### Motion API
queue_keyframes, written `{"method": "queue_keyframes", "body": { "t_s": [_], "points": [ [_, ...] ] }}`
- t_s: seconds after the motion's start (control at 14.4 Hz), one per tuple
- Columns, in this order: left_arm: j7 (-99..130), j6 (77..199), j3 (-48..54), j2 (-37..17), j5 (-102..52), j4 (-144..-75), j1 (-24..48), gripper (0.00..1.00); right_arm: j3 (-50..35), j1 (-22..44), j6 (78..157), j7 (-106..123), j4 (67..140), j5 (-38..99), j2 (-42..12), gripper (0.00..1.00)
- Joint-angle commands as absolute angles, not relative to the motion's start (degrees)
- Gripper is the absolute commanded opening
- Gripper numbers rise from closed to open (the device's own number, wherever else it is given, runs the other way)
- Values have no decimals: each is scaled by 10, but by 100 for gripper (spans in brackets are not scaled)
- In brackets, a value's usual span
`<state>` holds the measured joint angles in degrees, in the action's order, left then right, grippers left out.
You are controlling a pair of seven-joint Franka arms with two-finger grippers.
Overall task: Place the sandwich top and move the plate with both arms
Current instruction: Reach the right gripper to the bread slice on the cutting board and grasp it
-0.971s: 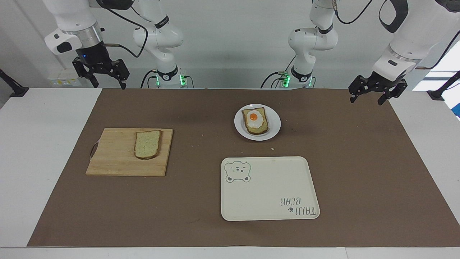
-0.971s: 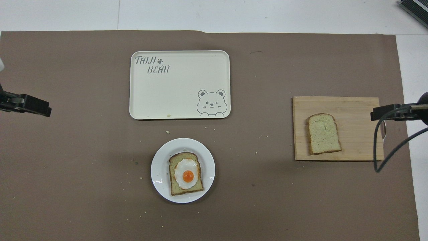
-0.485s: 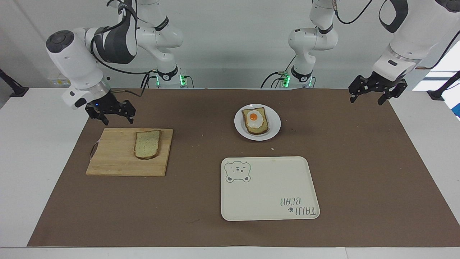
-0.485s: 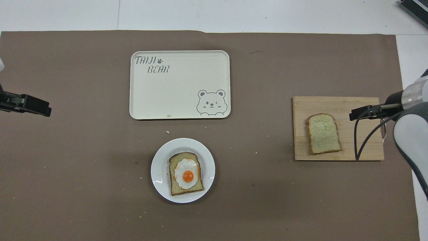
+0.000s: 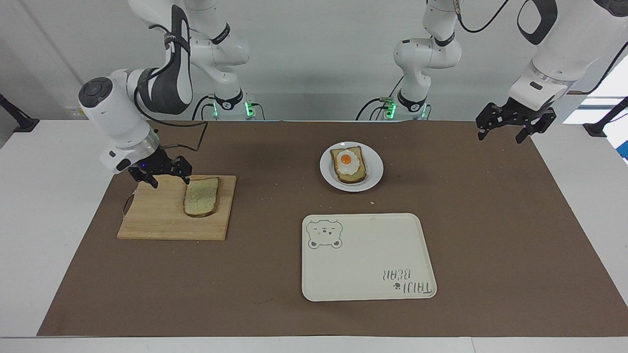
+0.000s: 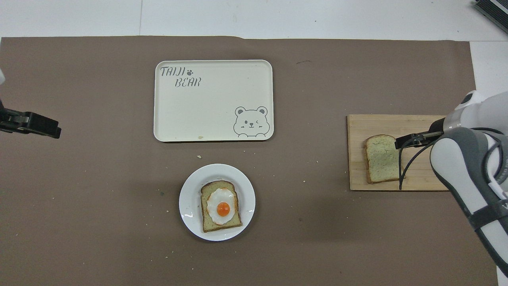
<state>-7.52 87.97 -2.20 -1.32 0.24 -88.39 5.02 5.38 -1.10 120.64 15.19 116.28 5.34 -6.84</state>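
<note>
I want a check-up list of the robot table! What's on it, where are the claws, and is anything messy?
Surface: brown mat over a white table.
Job's things: sandwich top lies on a wooden cutting board; plate bears an egg-topped bread slice.
Clutter: cream bear tray, farther from the robots than the plate; small crumbs on the mat.
Grippers: right gripper open, over the board beside the sandwich top, not touching it; left gripper open, waits above its end of the table.
Cables: black cable loops off the right arm over the board.
Surroundings: white wall, nothing else seen.
</note>
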Motion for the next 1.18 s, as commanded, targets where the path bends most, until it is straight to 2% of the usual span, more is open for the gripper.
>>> {"method": "queue_keyframes", "body": {
  "t_s": [0.0, 0.49, 0.55, 0.83, 0.97, 1.11],
  "points": [
    [-81, 879, -23, -9, 7, -889, 49, 100, 50, -20, 1230, 185, 1185, 97, -77, 100],
    [-81, 879, -23, -8, 8, -889, 49, 100, 50, -53, 1263, 276, 1194, 141, -123, 100],
    [-81, 879, -22, -9, 8, -889, 49, 100, 50, -52, 1262, 278, 1195, 149, -123, 91],
    [-81, 879, -22, -9, 7, -889, 49, 100, 50, -51, 1261, 278, 1196, 150, -123, 44],
    [-81, 879, -22, -9, 7, -889, 49, 100, 50, -52, 1262, 278, 1201, 150, -124, 30],
    [-81, 879, -22, -9, 8, -889, 49, 100, 50, -53, 1261, 267, 1201, 154, -124, 0]
  ]
}}
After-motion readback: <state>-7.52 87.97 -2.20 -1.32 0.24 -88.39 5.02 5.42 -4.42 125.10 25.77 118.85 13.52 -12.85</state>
